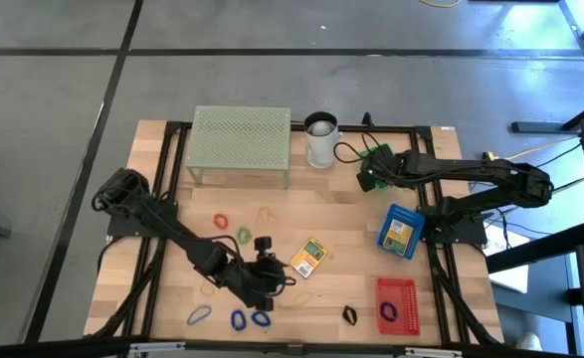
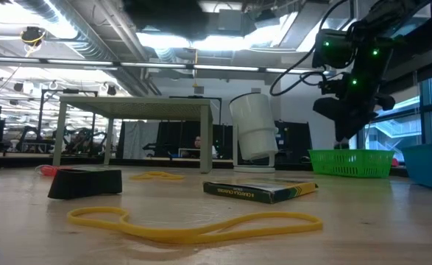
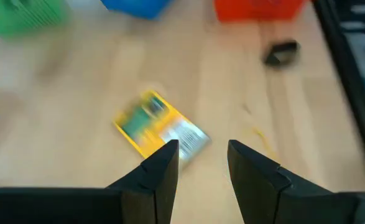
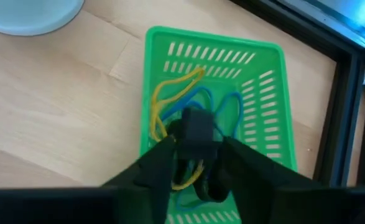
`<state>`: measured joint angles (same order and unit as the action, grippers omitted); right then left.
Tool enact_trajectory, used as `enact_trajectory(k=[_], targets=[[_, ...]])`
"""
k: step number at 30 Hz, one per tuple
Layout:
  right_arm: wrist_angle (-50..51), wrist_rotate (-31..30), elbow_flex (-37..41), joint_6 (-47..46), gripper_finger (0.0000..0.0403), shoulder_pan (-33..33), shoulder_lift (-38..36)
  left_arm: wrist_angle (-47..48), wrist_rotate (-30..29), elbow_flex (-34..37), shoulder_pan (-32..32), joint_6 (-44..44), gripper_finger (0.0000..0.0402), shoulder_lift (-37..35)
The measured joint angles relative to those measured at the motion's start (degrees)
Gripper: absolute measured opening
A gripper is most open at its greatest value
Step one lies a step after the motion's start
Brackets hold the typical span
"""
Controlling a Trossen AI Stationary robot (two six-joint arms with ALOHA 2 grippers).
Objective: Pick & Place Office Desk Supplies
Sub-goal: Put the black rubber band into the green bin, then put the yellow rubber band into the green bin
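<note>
Low view: yellow card pack [image 2: 260,190], lettering unreadable; both end effectors apart, empty.

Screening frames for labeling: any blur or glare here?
Left wrist view: motion-blurred, yellow card pack smeared. Low view: bright ceiling lights, right pincer backlit dark against windows. Right wrist view: green basket fairly sharp. High view: evenly lit.

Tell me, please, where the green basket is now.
In the high view the green basket sits at the table's far right, just right of the white cup, directly under the right claw; rubber bands lie inside it.
</note>
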<state>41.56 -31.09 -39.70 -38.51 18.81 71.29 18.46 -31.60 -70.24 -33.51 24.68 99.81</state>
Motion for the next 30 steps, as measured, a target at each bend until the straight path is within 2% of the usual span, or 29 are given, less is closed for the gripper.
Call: enact_trajectory(k=[7, 12, 14, 18, 21, 30], targets=[[0.00, -2.63, 0.00, 1.47, 0.0216, 0.01, 0.00, 9.31, 14.69, 0.00, -1.24, 15.72, 0.0135, 0.00], [0.00, -2.71, 0.00, 1.50, 0.0229, 0.00, 0.00, 19.98, 27.20, 0.00, -2.16, 26.73, 0.0135, 0.00], [0.00, -2.56, 0.00, 1.50, 0.0228, 0.00, 0.00, 24.28, 30.51, 0.00, -3.22, 32.04, 0.0135, 0.00], [0.00, -2.53, 0.00, 1.52, 0.0219, -0.04, 0.00, 30.57, 32.77, 0.28, -6.72, 40.25, 0.0135, 0.00], [0.02, -2.52, 0.00, 1.52, 0.0213, -0.04, 0.00, 33.04, 32.90, 2.01, -9.74, 42.32, 0.0135, 0.00], [0.00, -2.36, 0.00, 1.63, 0.0203, -0.04, 0.00, 32.52, 32.84, 10.51, -15.65, 47.74, 0.0135, 0.02]])
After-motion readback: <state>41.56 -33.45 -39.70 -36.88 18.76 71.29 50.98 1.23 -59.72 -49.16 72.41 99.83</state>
